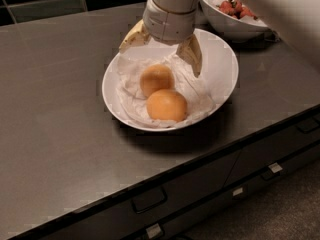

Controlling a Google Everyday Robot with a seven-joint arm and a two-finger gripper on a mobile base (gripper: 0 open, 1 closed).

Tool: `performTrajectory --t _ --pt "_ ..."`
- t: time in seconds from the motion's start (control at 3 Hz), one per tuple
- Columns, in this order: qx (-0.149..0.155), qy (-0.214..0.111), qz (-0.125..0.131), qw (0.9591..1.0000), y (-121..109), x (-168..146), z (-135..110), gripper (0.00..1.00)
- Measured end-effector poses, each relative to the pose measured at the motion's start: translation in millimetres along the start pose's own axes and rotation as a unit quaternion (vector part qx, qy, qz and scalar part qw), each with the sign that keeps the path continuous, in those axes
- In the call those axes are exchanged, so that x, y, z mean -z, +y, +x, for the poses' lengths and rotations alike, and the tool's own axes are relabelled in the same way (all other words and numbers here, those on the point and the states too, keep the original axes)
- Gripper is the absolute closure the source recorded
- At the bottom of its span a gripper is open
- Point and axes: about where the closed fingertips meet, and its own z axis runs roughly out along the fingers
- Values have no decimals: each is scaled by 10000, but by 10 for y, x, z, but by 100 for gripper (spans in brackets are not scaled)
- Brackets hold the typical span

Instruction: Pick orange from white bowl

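Observation:
The white bowl [224, 69] sits on the dark counter, lined with crumpled white paper. Two round fruits lie in it. The paler, slightly mottled orange [156, 80] is at the back. A deeper-orange, smoother fruit [166, 105] lies in front of it, touching it. My gripper [160, 60] hangs over the far side of the bowl, just above and behind the pale orange. It is open and empty. One tan finger [131, 38] is over the bowl's left rim, and the other finger [193, 58] is over the paper to the right of the orange.
A second white bowl with red strawberries [235, 14] stands close behind on the right. The dark counter [55, 114] extends to the left. Its front edge runs diagonally, with drawers [200, 194] below. A pale arm part [295, 19] fills the upper right.

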Motion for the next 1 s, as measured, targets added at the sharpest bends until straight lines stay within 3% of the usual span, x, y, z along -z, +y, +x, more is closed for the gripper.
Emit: performTrajectory --t 1.0 --pt "139 -218 63 9996 9 -204 22 14"
